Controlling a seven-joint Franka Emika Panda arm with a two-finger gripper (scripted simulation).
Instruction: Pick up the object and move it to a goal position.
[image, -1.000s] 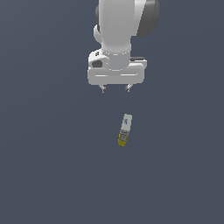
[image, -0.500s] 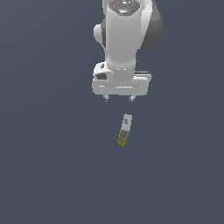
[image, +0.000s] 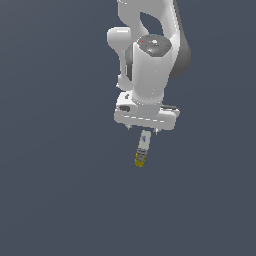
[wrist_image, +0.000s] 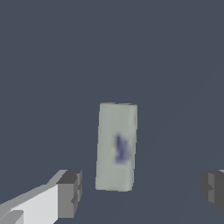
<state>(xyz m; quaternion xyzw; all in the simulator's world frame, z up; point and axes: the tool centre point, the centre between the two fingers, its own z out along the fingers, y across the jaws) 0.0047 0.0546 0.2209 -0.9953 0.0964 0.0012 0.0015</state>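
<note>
The object is a small long carton (image: 142, 148) lying flat on the dark grey floor, pale grey at the end nearer the arm and yellow at the other end. In the wrist view its pale grey face (wrist_image: 116, 146) bears a small blue mark. My gripper (image: 144, 130) hangs just above the carton's pale end, pointing down, with its white hand covering none of that end. The jaws are open: the two dark fingertips (wrist_image: 70, 193) stand wide apart in the wrist view, one on each side of the carton, touching nothing.
The dark grey floor (image: 60, 190) stretches flat on all sides. The white arm (image: 150, 55) rises above the gripper towards the top of the exterior view.
The arm has come down and towards the carton. The open gripper, which stood clear above it, now sits right over its pale end. The carton has not moved.
</note>
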